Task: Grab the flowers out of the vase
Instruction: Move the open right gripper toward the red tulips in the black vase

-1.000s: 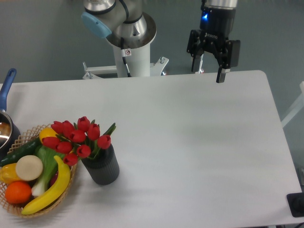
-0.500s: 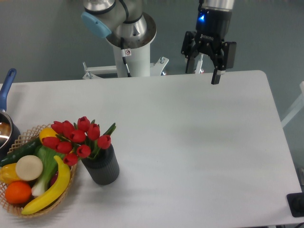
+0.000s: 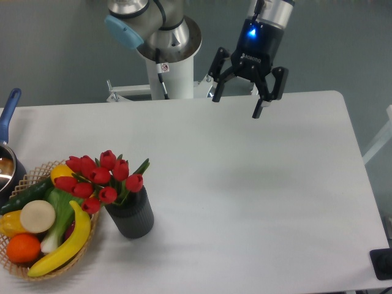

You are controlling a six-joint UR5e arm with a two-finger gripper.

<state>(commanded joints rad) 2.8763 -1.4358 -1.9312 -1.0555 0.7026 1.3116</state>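
The flowers [image 3: 98, 179], a bunch of red tulips with green leaves, stand in the vase [image 3: 131, 215], a short dark ribbed cylinder at the table's front left. My gripper [image 3: 237, 104] hangs above the far edge of the table, right of centre, far from the flowers. Its fingers are spread wide apart and hold nothing.
A wicker basket [image 3: 29, 179] with a banana, an orange, a cucumber and other produce sits just left of the vase. A blue-handled pot [image 3: 7, 116] is at the left edge. The arm's white base [image 3: 173, 73] stands behind the table. A dark object [image 3: 383, 263] is at the front right corner.
The gripper has moved left along the far edge, tilted, and its fingers have spread wider. The flowers and vase have not moved.
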